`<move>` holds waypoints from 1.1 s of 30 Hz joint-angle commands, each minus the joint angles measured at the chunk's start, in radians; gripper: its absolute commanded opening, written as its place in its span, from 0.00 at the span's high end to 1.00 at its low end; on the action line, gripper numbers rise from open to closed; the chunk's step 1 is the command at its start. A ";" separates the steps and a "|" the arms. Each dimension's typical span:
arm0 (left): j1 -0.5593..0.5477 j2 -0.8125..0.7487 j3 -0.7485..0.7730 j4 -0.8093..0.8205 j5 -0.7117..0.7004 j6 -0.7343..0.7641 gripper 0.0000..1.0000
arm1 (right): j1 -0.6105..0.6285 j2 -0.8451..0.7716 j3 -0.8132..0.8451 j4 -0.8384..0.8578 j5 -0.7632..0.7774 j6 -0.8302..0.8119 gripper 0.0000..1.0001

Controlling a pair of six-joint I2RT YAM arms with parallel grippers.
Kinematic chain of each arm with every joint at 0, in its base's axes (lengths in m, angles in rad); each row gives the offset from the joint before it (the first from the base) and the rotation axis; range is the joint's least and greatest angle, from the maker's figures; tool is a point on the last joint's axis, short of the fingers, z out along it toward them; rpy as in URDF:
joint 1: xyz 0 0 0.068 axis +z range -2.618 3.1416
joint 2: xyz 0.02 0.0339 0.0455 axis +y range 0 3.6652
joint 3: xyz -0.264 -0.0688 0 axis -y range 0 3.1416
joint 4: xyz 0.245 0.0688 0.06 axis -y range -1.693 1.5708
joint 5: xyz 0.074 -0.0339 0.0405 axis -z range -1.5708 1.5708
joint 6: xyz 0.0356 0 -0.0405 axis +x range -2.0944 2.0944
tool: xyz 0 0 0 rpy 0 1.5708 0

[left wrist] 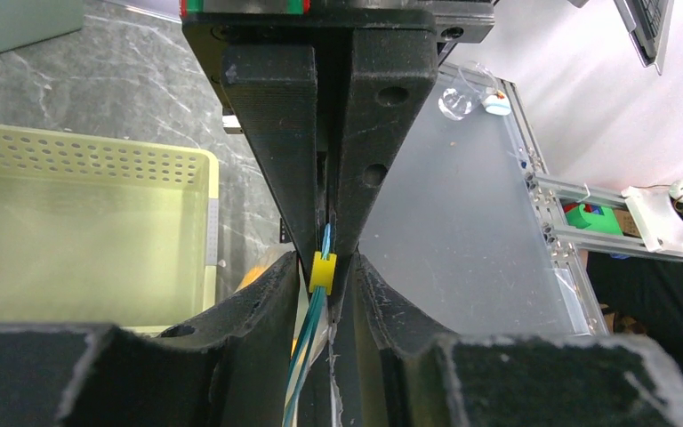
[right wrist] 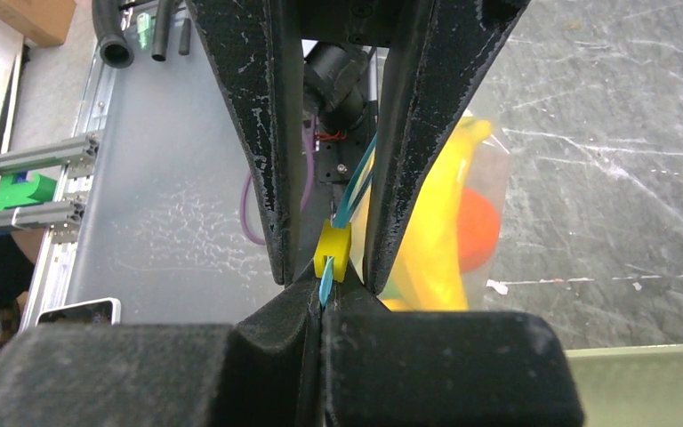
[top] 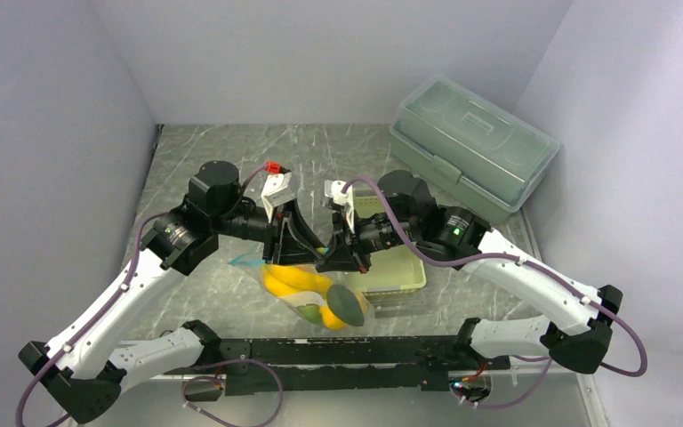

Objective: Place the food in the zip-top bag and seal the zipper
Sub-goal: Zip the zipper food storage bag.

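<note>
Sealing appears to be the step in hand: all visible food lies inside the bag, and both grippers meet at its mouth.

1. Table (top: 222, 151): bare surface shows from 9 to 12 o'clock of the meeting point. A draw toward 9 o'clock has room until the side wall.
2. Lidded box (top: 473, 142): at 2 o'clock, well apart.
3. Basket (top: 402, 276): at 3 o'clock, just beside the bag. Its rim is the nearest obstacle to the right arm.
4. Zip-top bag (top: 277, 286): at 6 o'clock, near the front rail (top: 347, 351). Bananas (top: 295, 279), avocado (top: 347, 305) and orange ball (right wrist: 476, 227) show through the film.
5. Zipper (left wrist: 305, 356): runs up between both finger pairs.
6. Right gripper (right wrist: 322, 302): clamped together on the zipper as anchor.
7. Left gripper (left wrist: 326, 271): narrowly apart, straddling the zipper at the yellow slider (right wrist: 333, 252). Pad contact cannot be told.

Procedure: hold the anchor firm, seat both pads squarely against the slider, and draw along the strip toward 9 o'clock. Keep the strip taut and do not hoist the loaded film.
</note>
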 commanded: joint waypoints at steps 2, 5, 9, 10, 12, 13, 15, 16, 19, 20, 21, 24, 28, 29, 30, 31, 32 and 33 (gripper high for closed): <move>0.000 -0.002 0.019 0.009 0.020 0.019 0.67 | -0.003 -0.001 0.031 0.062 -0.013 0.004 1.00; 0.000 0.001 0.031 -0.003 0.016 0.028 0.69 | -0.003 -0.004 0.026 0.060 -0.013 0.000 1.00; 0.000 0.005 0.041 -0.018 0.011 0.037 0.71 | -0.003 -0.014 0.020 0.063 -0.013 -0.001 1.00; 0.001 0.006 0.041 -0.020 0.009 0.039 0.73 | -0.003 -0.015 0.018 0.063 -0.012 -0.002 1.00; 0.001 0.004 0.039 -0.016 0.007 0.037 0.74 | -0.003 -0.019 0.014 0.059 -0.009 -0.004 1.00; 0.001 0.003 0.038 -0.012 0.007 0.033 0.74 | -0.003 -0.020 0.010 0.059 -0.009 -0.004 1.00; 0.000 0.002 0.038 -0.003 0.008 0.027 0.74 | -0.003 -0.023 0.004 0.061 -0.009 -0.002 1.00; 0.001 0.002 0.039 0.002 0.008 0.024 0.75 | -0.003 -0.024 0.001 0.063 -0.009 -0.002 1.00; 0.001 0.002 0.041 0.017 0.009 0.013 0.77 | -0.003 -0.024 -0.006 0.066 -0.009 0.000 1.00; 0.000 0.002 0.041 0.022 0.010 0.010 0.78 | -0.003 -0.023 -0.008 0.066 -0.009 0.001 1.00; 0.001 0.002 0.043 0.027 0.013 0.008 0.78 | -0.003 -0.023 -0.009 0.066 -0.007 0.001 1.00; 0.000 0.008 0.051 0.027 0.020 0.006 0.84 | -0.004 -0.021 -0.011 0.067 -0.003 0.002 1.00; 0.000 0.014 0.053 0.017 0.042 0.017 1.00 | -0.003 -0.027 -0.012 0.071 0.004 0.006 1.00; 0.001 0.013 0.050 0.017 0.042 0.018 1.00 | -0.003 -0.029 -0.012 0.072 0.007 0.007 1.00; 0.000 0.011 0.046 0.019 0.039 0.016 1.00 | -0.003 -0.031 -0.012 0.072 0.011 0.007 1.00; 0.001 0.008 0.041 0.020 0.037 0.016 1.00 | -0.003 -0.032 -0.011 0.070 0.013 0.007 1.00; 0.000 0.005 0.037 0.021 0.038 0.016 1.00 | -0.003 -0.035 -0.011 0.069 0.018 0.006 1.00; 0.000 0.003 0.036 0.021 0.038 0.017 1.00 | -0.003 -0.037 -0.011 0.069 0.022 0.007 1.00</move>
